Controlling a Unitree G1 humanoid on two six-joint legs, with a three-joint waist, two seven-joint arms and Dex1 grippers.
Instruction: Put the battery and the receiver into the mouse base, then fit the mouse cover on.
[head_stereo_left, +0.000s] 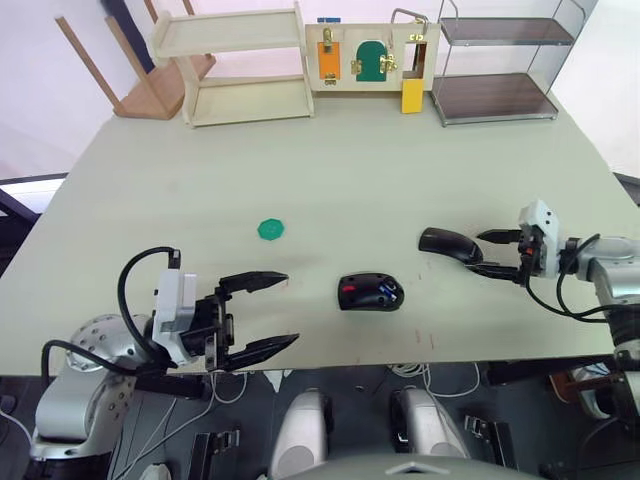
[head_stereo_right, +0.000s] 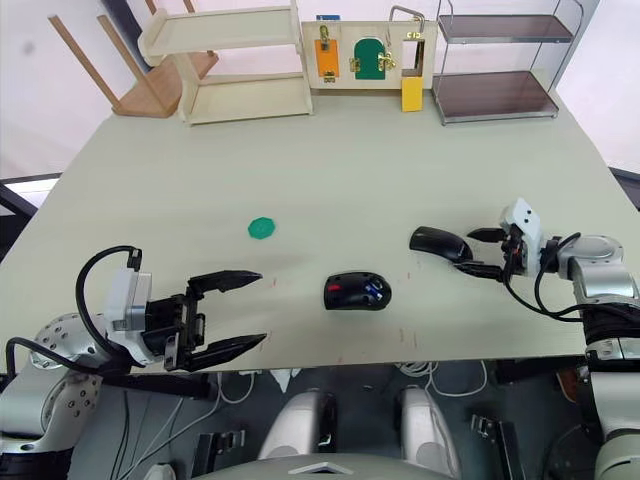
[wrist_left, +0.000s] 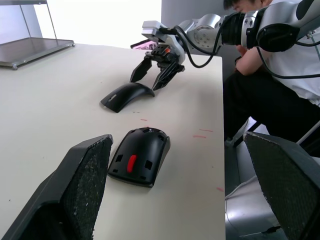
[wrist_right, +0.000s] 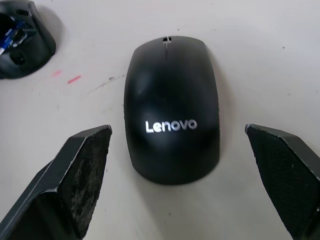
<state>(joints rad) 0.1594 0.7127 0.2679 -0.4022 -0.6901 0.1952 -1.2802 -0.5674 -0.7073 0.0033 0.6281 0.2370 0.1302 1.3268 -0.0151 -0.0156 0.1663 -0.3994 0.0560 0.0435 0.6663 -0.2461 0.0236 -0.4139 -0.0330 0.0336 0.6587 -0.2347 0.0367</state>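
The cover (wrist_right: 171, 110) lies on the table (head_stereo_left: 400, 170) straight ahead of my right gripper (head_stereo_left: 497, 252), rounded back toward me and narrow nose pointing away, so its long axis runs along my fingers rather than across them. My right fingers (wrist_right: 80, 175) are spread wide, one on each side of the cover's rear, near it but not touching, and they hold nothing. That makes my right arm by far the nearer one to it. To pick it up I judge I need to come forward a little and close across its width. The base (head_stereo_left: 371, 292) sits near the front edge of the table, between my two grippers, well apart from the cover and toward my left of it. Its hollow faces up, showing red and the blue of the battery (head_stereo_left: 384, 293), which looks to be lying in it already; I cannot make out the receiver. My left gripper (head_stereo_left: 258, 315) is also wide open and empty, aimed at the base from its left, a gap short of it.
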